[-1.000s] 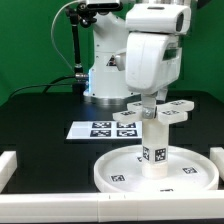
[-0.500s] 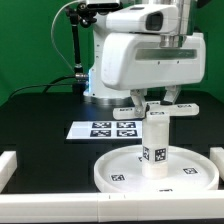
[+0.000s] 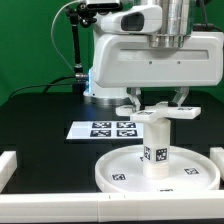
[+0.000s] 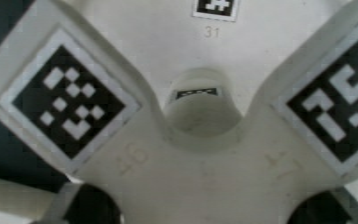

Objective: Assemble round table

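a: how are the jaws set?
b: they are set about half open and are seen clamped on the cross-shaped piece (image 3: 152,113), which is held level between them by the gripper (image 3: 157,101).
a: and what is found just under the jaws?
b: the cylinder (image 3: 155,146) is stood upright directly below, with the piece resting on its top; whether it is fully seated cannot be told. the cylinder in turn is planted at the middle of the round disc (image 3: 106,172), which is spread flat beneath and around the jaws.
a: what could be spoiled from here?
b: if the piece is turned or pressed off-axis, the joint could be jammed crooked, or the cylinder could be twisted loose from the disc. if the grip is let go before the joint is taken up, the piece could be tipped off.
a: anything farther out?
b: the marker board (image 3: 105,128) is laid well beyond the jaws, apart from the disc, and should not be disturbed.
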`<state>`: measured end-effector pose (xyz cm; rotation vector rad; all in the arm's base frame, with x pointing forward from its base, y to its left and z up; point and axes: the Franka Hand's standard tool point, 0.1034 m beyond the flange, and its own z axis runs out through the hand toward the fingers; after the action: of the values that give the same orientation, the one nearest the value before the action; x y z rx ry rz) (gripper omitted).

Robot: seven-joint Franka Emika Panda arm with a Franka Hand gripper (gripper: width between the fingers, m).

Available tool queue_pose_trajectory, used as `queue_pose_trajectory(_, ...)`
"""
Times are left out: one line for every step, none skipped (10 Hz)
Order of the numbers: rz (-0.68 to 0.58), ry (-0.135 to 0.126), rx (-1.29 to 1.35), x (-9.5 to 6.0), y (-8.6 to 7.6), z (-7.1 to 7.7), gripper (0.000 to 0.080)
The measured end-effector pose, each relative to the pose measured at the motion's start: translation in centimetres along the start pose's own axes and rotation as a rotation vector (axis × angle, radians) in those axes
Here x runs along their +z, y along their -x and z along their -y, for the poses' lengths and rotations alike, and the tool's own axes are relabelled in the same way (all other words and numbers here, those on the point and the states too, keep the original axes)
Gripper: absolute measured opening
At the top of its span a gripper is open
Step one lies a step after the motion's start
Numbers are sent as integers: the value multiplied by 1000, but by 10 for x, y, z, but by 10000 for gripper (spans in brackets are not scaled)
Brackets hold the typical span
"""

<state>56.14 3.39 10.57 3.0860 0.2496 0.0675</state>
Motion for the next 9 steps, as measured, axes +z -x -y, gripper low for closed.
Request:
queue_pose_trajectory(0, -6, 45, 0, 0, 1, 452)
queue_pose_trajectory(1, -18, 176, 0, 0, 3, 452)
queue_pose_trajectory(-1, -32, 272, 0, 0, 4, 452)
queue_pose_trajectory(-1, -49, 403, 1, 0, 5, 452)
queue_pose_trajectory(4, -65, 525, 1, 0, 4, 452)
queue_pose_trajectory(12, -84, 656, 1, 0, 5, 452)
queue_pose_trajectory(19, -99, 763, 1, 0, 4, 452)
queue_pose_trajectory(23, -101, 818, 1, 0, 5, 452)
queue_pose_trajectory(33, -110, 950, 1, 0, 5, 452)
